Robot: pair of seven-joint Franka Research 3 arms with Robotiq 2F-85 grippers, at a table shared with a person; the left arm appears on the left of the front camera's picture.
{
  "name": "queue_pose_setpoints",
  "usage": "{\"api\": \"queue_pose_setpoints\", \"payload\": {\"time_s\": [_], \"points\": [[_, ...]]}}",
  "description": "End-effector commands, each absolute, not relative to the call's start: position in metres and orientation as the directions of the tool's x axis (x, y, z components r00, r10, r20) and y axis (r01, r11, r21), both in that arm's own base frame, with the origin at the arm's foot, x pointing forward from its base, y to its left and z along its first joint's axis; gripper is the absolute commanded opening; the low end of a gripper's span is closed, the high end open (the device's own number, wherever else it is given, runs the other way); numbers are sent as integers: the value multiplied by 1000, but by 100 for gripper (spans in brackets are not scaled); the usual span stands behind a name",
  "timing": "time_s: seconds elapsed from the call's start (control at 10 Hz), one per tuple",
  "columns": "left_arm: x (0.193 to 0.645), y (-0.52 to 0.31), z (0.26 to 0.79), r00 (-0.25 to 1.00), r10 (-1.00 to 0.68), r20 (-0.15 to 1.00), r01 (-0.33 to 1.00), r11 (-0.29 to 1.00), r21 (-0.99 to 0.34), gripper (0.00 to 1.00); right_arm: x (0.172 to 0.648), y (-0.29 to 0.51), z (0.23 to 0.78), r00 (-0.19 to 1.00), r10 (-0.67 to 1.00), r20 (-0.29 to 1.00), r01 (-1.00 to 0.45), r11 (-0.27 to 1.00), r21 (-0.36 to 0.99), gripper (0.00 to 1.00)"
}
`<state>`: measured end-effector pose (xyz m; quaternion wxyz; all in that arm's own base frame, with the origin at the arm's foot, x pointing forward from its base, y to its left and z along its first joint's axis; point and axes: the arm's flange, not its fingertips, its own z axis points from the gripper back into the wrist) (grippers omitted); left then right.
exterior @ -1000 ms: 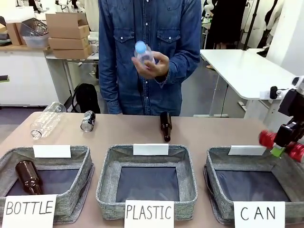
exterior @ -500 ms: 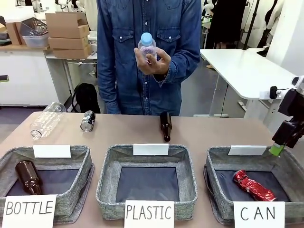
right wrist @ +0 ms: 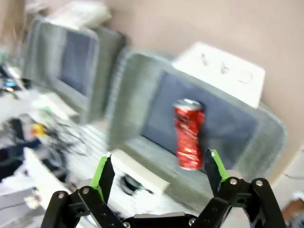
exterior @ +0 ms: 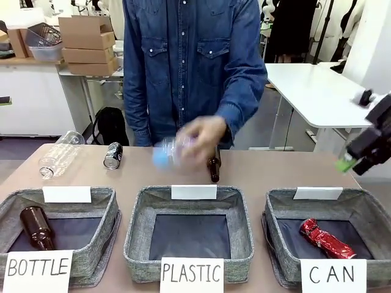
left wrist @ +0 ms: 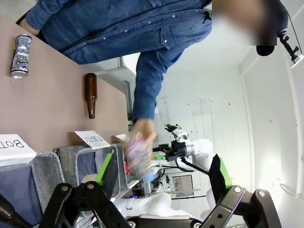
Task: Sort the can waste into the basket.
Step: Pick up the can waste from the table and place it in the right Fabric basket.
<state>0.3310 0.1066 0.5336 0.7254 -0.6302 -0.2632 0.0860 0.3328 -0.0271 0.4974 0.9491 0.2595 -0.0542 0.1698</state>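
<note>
Scanning from the left of the front view, the BOTTLE basket (exterior: 110,210) at lower left has one brown bottle (exterior: 36,227) in it. Not our job. Behind it, a clear plastic bottle (exterior: 58,155) lies on the table (exterior: 275,174). Just to its right is the one that matters: the black and silver can (exterior: 113,155), on its side in the upper left, well apart from both arms. That one is not yet sorted.

Over on the left wrist view, the left gripper (left wrist: 161,168) has its jaws spread wide with nothing between them, high above the table.

Centre frame, the person's hand (exterior: 198,143) is a blur, carrying a small plastic bottle (exterior: 166,152) with a blue cap low over the far rim of the PLASTIC basket (exterior: 137,226). A second brown bottle (exterior: 213,163) lies on the table just beside that hand.

Now the right side, and here's the score: the red can (exterior: 327,239) is lying inside the CAN basket (exterior: 276,210) at lower right. The right wrist view shows it too, flat on the dark floor of the basket. The right gripper (right wrist: 159,167) hangs above, at the right edge, fingers fully apart and empty.

So I'd call it halfway: one can in, one to fetch from the far left.
</note>
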Motion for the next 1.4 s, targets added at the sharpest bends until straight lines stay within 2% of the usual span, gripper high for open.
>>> {"api": "queue_pose_setpoints", "payload": {"time_s": [0.0, 0.1, 0.2, 0.4, 0.5, 1.3], "points": [[331, 105, 535, 840, 459, 289, 233, 176, -956, 100, 347, -39, 523, 946, -125, 299, -250, 305, 919, 100], [331, 105, 535, 840, 459, 289, 233, 176, -956, 100, 351, -45, 526, 941, -228, 250, -212, 181, 960, 100], [331, 105, 535, 840, 459, 289, 233, 176, -956, 100, 355, -49, 528, 944, -265, 194, -179, 81, 980, 100], [331, 105, 535, 840, 459, 289, 233, 176, -956, 100, 361, -57, 527, 910, -395, 126, -152, -36, 988, 100], [331, 105, 535, 840, 459, 289, 233, 176, -956, 100, 352, -54, 536, 973, -52, 226, -187, 406, 895, 100], [331, 105, 535, 840, 459, 289, 233, 176, -956, 100, 352, -54, 536, 973, -52, 226, -187, 406, 895, 100]]}}
